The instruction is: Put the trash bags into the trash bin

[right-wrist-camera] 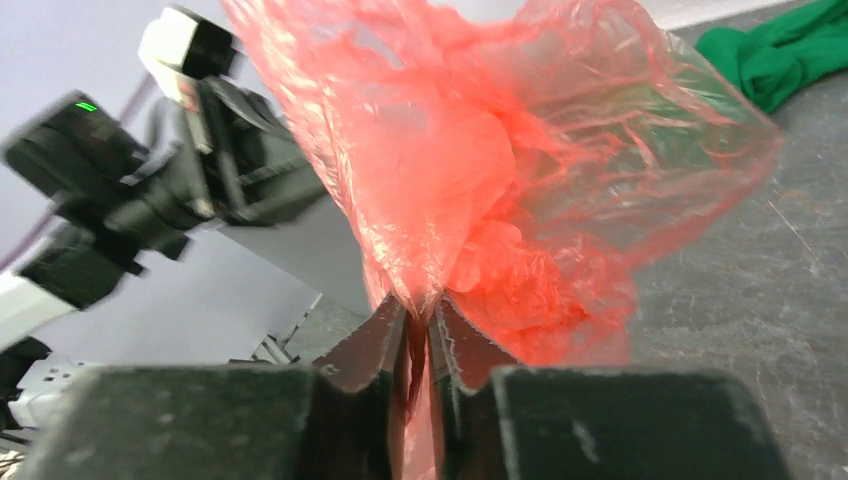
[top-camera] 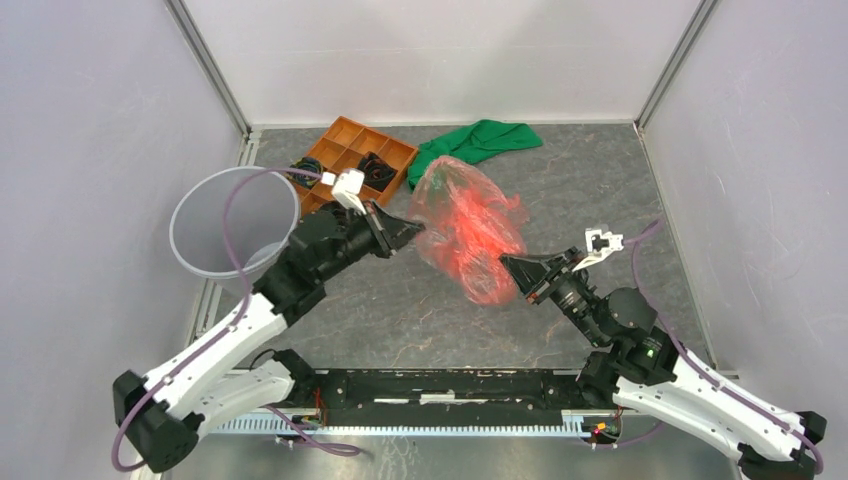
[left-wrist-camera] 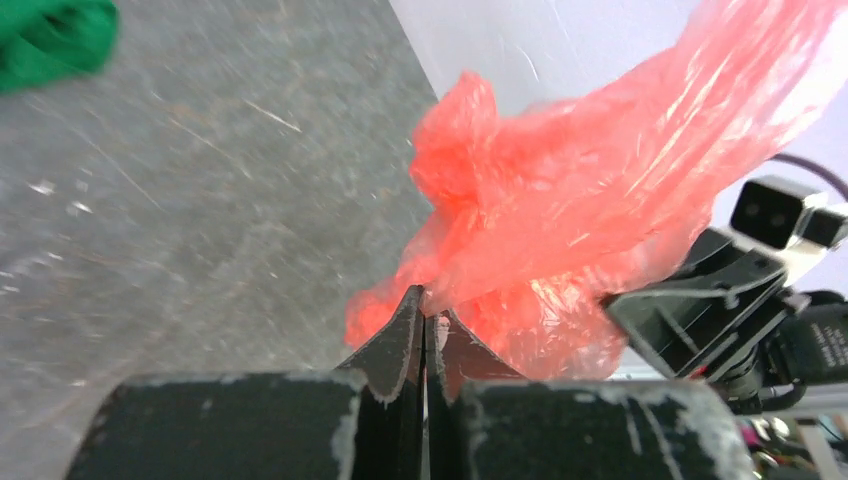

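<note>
Roughly halfway: the bag [top-camera: 468,230] looks lifted clear of the table [top-camera: 600,180], spread loose at its centre. Its 9 o'clock edge is pinched in the fully closed left gripper [top-camera: 408,232], and the right gripper [top-camera: 510,264] is slightly open and opening, with film between its fingers at its 5 o'clock corner. At the table's 9 o'clock stands the bin [top-camera: 172,228], nothing red inside. Still to do, I judge: carry the bag over and drop it in.

Overhead camera looks down; wrist cameras closely share the trash bag [left-wrist-camera: 600,200].
</note>
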Controlling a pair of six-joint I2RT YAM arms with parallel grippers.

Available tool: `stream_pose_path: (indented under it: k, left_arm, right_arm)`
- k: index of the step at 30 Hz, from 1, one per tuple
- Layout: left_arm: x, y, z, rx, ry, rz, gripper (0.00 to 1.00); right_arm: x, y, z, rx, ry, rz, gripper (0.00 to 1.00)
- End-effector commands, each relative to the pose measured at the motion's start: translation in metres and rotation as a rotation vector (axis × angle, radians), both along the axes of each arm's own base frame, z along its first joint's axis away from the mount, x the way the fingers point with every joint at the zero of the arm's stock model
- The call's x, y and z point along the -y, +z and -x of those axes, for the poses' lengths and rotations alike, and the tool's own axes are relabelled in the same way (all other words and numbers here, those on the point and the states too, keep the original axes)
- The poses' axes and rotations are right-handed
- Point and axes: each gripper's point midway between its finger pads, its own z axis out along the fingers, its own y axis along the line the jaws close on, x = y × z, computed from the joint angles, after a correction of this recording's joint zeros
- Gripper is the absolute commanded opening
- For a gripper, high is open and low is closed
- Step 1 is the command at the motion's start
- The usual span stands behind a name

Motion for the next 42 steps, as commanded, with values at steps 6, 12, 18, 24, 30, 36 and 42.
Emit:
stream_pose_path:
  k: [6, 12, 18, 24, 30, 36, 42]
  left_arm:
    - [-0.105, 0.095, -0.021, 0.301, 0.350, -0.465, 0.02]
    - [-0.104, 0.187, -0.014, 0.493, 0.307, -0.470, 0.02]
    - [-0.040, 0.142, -0.009, 0.429, 0.021, -0.413, 0.02]
    - [0.002, 0.071, -0.001, 0.281, -0.057, -0.379, 0.02]
    - [-0.002, 0.116, -0.029, 0.402, 0.046, -0.460, 0.02]
    - [-0.043, 0.179, -0.092, 0.548, 0.420, -0.658, 0.02]
    - [-0.021, 0.226, -0.109, 0.676, 0.428, -0.625, 0.02]
  right_arm:
    - [0.027, -0.077, -0.020, -0.075, -0.155, 0.384, 0.56]
    - [0.049, -0.081, -0.030, -0.065, -0.240, 0.611, 0.73]
    - [0.052, -0.083, -0.033, -0.065, -0.255, 0.667, 0.84]
    - [0.058, -0.097, -0.034, -0.092, -0.285, 0.682, 0.84]
    - [0.057, -0.104, -0.035, -0.087, -0.284, 0.667, 0.82]
    - [0.061, -0.104, -0.035, -0.098, -0.307, 0.668, 0.78]
    - [0.068, -0.097, -0.034, -0.095, -0.331, 0.646, 0.77]
